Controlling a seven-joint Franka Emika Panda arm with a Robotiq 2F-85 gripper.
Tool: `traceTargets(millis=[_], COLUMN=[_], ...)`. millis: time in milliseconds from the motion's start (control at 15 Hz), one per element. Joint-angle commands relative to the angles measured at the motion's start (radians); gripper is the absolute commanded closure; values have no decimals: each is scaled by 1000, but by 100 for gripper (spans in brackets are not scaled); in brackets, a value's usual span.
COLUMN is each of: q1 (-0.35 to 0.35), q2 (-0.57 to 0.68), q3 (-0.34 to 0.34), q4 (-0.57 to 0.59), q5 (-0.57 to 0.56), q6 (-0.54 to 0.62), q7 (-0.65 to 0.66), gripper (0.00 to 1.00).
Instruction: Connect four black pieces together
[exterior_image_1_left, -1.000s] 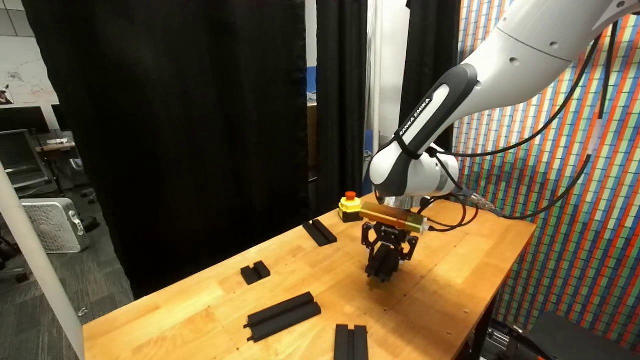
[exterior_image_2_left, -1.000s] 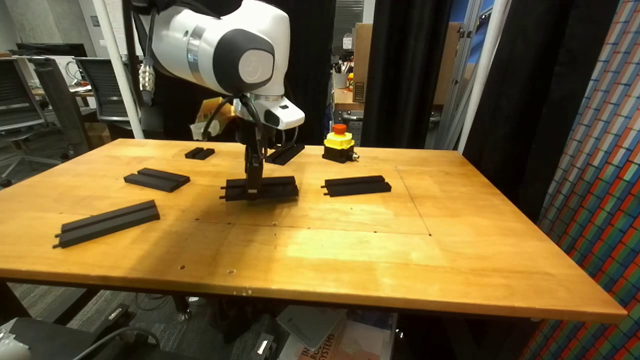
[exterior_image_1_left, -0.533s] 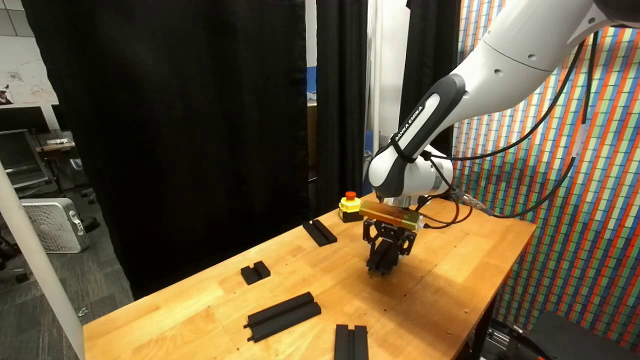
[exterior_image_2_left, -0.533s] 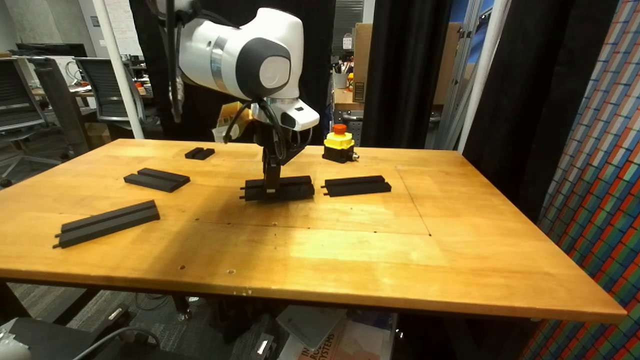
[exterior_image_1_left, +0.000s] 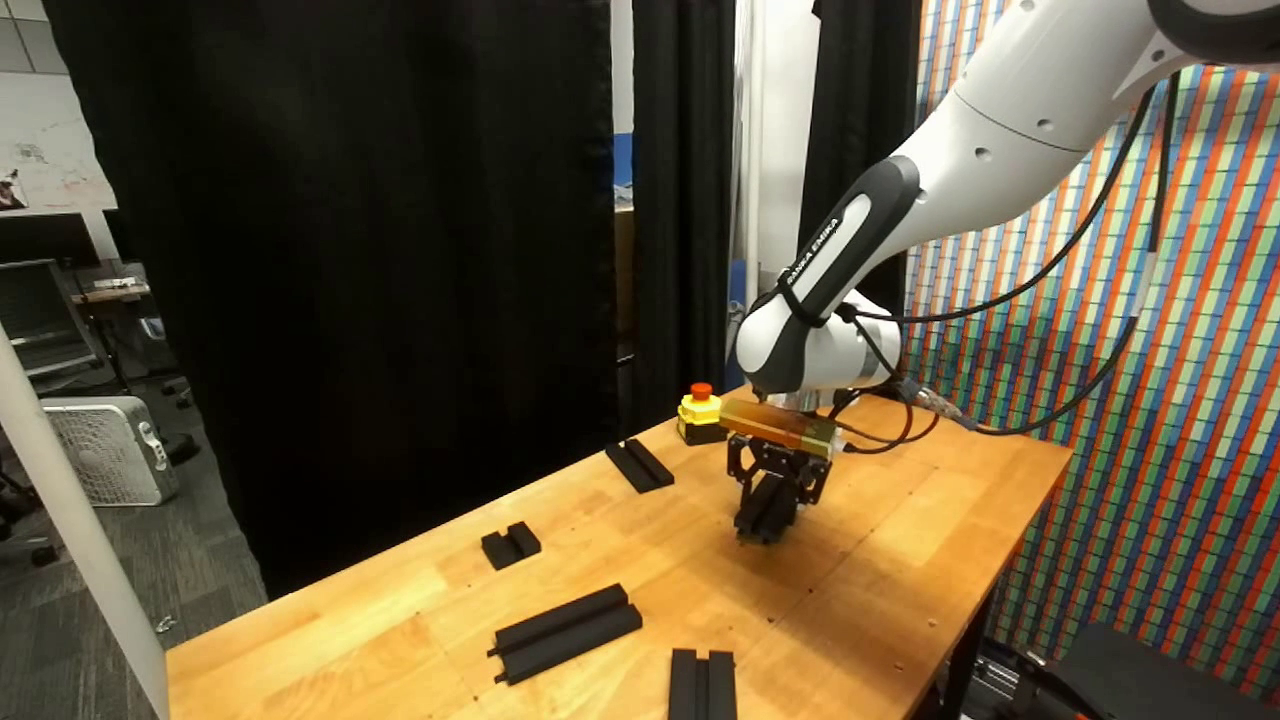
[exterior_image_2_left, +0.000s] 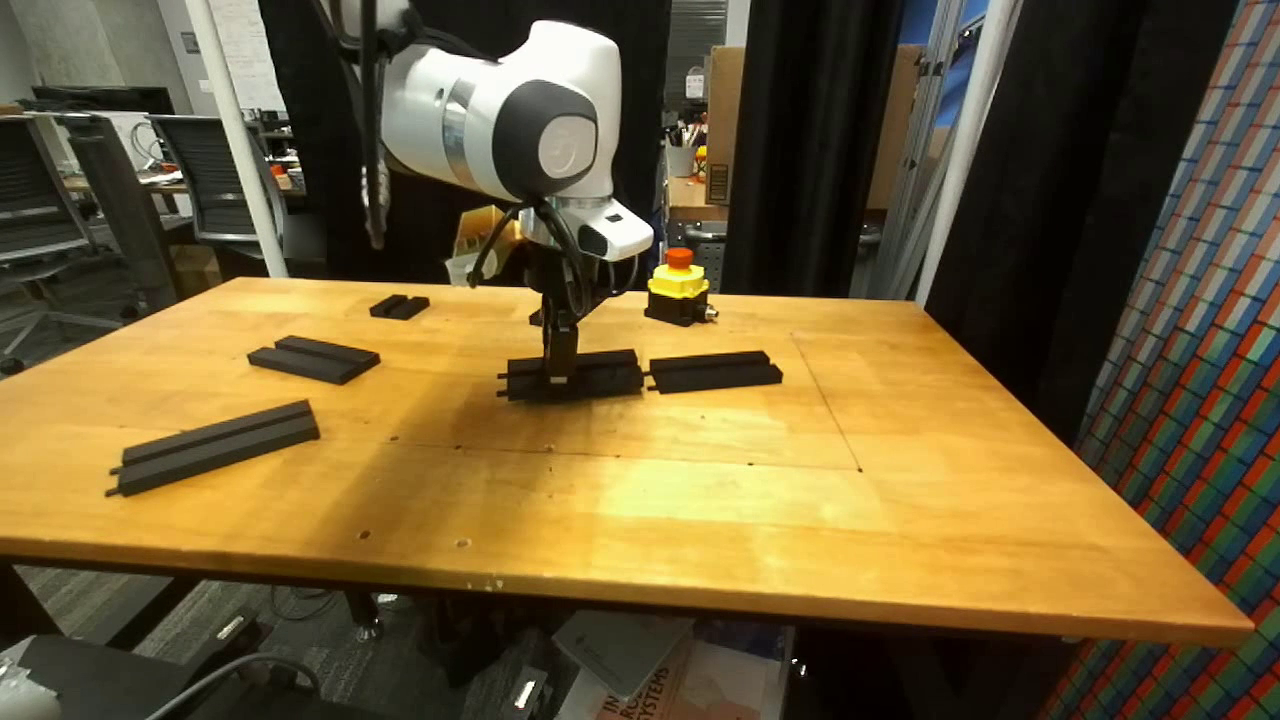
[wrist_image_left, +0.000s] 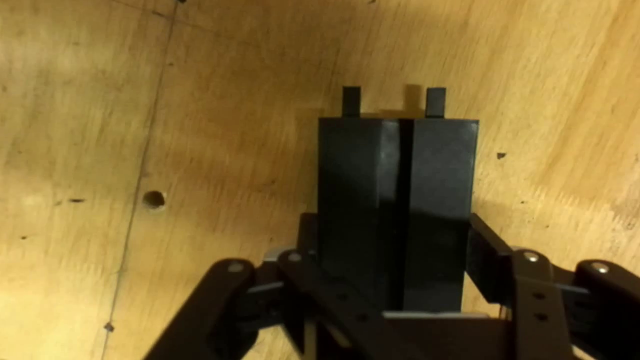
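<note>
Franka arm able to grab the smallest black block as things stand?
Probably not: its jaws are shut on a grooved black bar, which would likely need setting down first. Nothing covers the smallest black block in either exterior view.

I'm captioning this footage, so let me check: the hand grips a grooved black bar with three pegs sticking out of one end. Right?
The count is wrong: the wrist view shows two pegs, not three, sticking out of that end. The hand does grip a grooved black bar.
</note>
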Motion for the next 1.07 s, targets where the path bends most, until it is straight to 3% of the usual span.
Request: traceTargets(millis=[0, 1000], q1=[1, -8], q2=[25, 58], q3=[-9, -36], q4=[42, 72], q5=[-19, -26], q6=[-14, -29], q7=[10, 3], gripper=[55, 55])
